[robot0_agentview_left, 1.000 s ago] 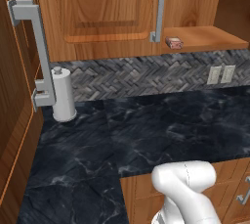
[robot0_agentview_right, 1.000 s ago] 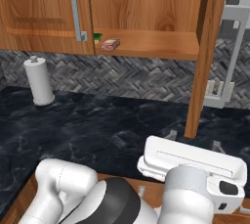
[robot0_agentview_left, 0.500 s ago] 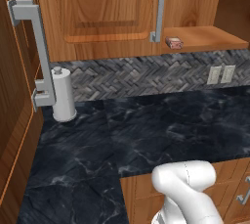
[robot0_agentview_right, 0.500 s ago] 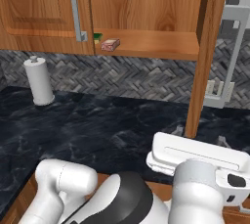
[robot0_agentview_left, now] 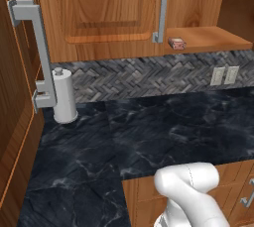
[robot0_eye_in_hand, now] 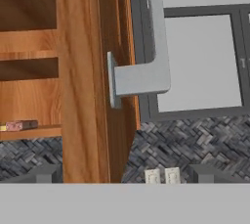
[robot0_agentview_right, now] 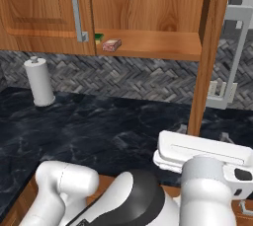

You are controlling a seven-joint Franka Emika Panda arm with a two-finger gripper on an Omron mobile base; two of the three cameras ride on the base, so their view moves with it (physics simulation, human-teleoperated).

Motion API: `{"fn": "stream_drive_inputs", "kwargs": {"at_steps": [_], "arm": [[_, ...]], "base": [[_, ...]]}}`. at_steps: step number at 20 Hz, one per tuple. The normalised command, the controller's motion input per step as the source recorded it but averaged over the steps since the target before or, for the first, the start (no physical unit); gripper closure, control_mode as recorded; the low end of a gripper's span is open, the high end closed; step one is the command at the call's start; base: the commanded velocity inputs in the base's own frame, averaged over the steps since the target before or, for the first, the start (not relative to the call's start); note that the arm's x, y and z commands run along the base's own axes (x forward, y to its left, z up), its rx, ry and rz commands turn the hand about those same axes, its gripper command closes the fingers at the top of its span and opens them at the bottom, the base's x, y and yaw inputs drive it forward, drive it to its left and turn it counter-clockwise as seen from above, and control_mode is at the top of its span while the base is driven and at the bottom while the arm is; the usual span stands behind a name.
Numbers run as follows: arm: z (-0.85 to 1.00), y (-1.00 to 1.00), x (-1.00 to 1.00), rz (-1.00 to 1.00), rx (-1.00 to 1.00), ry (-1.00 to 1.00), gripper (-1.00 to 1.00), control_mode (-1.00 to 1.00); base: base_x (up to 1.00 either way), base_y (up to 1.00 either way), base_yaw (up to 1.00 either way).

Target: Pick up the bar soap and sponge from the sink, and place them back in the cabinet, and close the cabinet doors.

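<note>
Pinkish-brown bar soap [robot0_agentview_right: 111, 45] on wooden cabinet [robot0_agentview_right: 148, 42] shelf, hand's grip state indiscernible.

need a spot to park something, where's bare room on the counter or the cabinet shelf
The dark counter is bare from the paper towel roll at its left across to below the wall outlets. The cabinet shelf is free right of the bar soap; its left end is crowded by soap and sponge.

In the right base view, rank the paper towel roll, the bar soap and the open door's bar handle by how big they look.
1. Bar handle of the open cabinet door: largest, though it sits nearer the camera.
2. Paper towel roll.
3. Bar soap on the cabinet shelf: clearly smallest.
</note>
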Motion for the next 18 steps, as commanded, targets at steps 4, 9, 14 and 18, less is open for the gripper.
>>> {"fn": "stream_drive_inputs", "kwargs": {"at_steps": [4, 9, 14, 18], "arm": [[0.00, 0.00, 0.14, 0.06, 0.00, 0.00, -1.00, -1.00], [0.00, 0.00, 0.20, 0.07, 0.00, 0.00, -1.00, -1.00], [0.00, 0.00, 0.26, 0.07, 0.00, 0.00, -1.00, -1.00], [-0.01, 0.00, 0.25, 0.08, 0.00, 0.00, -1.00, -1.00]], "base": [[0.00, 0.00, 0.00], [0.00, 0.00, 0.00], [0.00, 0.00, 0.00], [0.00, 0.00, 0.00]]}}
